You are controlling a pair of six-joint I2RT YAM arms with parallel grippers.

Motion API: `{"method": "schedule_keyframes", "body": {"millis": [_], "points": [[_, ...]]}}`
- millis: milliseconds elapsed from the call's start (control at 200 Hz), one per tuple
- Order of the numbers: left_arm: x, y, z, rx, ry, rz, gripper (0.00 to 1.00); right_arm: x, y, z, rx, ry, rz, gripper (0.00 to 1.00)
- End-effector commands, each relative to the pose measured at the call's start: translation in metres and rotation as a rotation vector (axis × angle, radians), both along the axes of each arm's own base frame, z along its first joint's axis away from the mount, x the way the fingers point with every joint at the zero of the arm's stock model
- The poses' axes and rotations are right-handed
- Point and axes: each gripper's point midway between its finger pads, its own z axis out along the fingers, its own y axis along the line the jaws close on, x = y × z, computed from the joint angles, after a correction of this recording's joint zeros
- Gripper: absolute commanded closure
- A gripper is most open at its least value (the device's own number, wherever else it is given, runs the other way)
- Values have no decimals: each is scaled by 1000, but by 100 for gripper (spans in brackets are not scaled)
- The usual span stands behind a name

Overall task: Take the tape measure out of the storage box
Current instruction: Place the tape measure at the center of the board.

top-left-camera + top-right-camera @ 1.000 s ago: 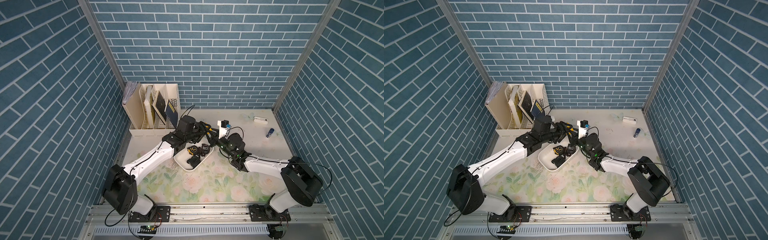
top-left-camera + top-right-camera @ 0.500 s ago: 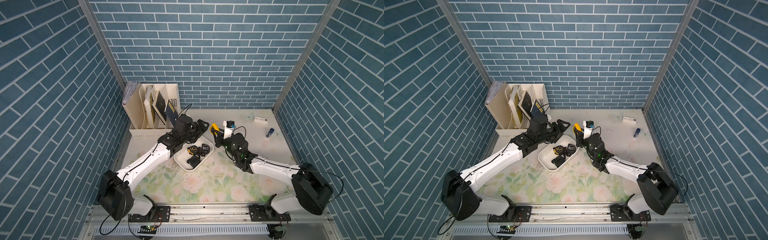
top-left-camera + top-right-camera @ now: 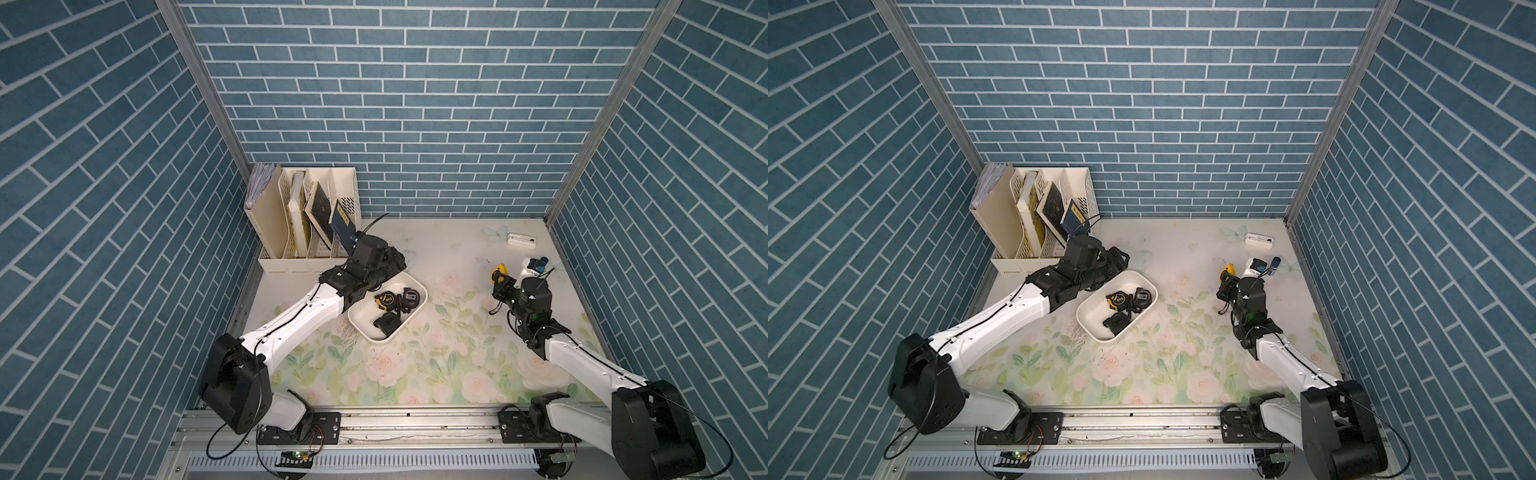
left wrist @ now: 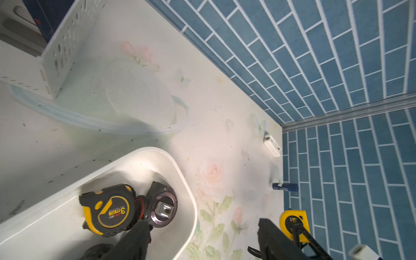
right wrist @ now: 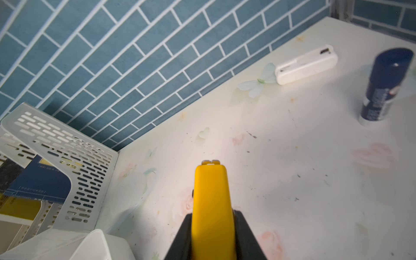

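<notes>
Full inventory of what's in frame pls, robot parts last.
storage box: one, white, centre-left of table
tape measures: three, black, one yellow-faced, inside the storage box
yellow tape measure: one, yellow, held outside the box, right side
file holder: one, cream, back left corner
books: about three, dark and cream, leaning in the file holder
white case: one, white, back right
tube: one, dark blue, upright, near right wall
table: one, pale floral
left gripper: open, at the box's back edge
right gripper: shut on the yellow tape measure

A robot test booth (staged, not a home): brick-patterned panels (image 3: 415, 104), aluminium rail (image 3: 415, 424), floral tabletop (image 3: 436, 365).
</notes>
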Motion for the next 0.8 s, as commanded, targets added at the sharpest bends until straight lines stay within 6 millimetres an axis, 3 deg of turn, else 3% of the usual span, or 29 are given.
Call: {"method": "schedule_keyframes", "body": {"millis": [0, 100, 280, 600, 795], "points": [[-1, 14, -25, 109, 29, 15, 19, -3, -2, -10, 157, 47, 37, 100], [-1, 15, -34, 129, 41, 14, 20, 0, -14, -24, 247, 80, 42, 100], [1, 17, -44, 160, 48, 17, 20, 5, -12, -38, 389, 96, 104, 100], [1, 18, -57, 180, 59, 12, 20, 3, -25, -42, 626, 37, 141, 100], [2, 17, -62, 188, 74, 12, 20, 9, -25, -49, 651, 56, 145, 100]]}}
